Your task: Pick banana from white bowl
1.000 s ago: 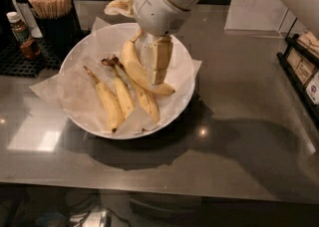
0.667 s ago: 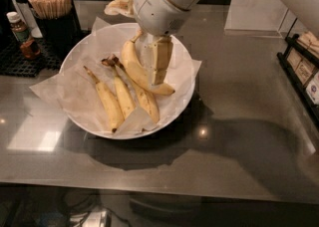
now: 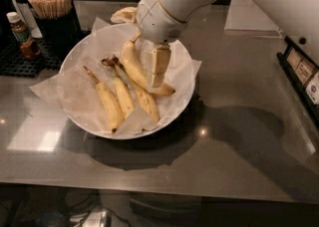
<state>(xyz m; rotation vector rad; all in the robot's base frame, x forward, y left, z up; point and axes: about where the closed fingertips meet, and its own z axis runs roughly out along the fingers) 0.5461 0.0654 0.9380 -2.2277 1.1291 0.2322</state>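
In the camera view the end effector (image 3: 157, 79) hangs above the white bowl (image 3: 178, 110) on the grey table (image 3: 239, 121), over the banana (image 3: 133, 66). That banana lies curved along the crinkled paper lining (image 3: 79, 89) beside the joined pair of bananas (image 3: 134, 99) and the thin-stemmed banana (image 3: 109, 105); whether the end effector is open, closed or gripping the fruit I cannot tell. The label on the small bottle (image 3: 22, 37) beside the cup of wooden sticks (image 3: 50, 3) at left and the tags on the packets (image 3: 301, 69) at right are too blurred to read.
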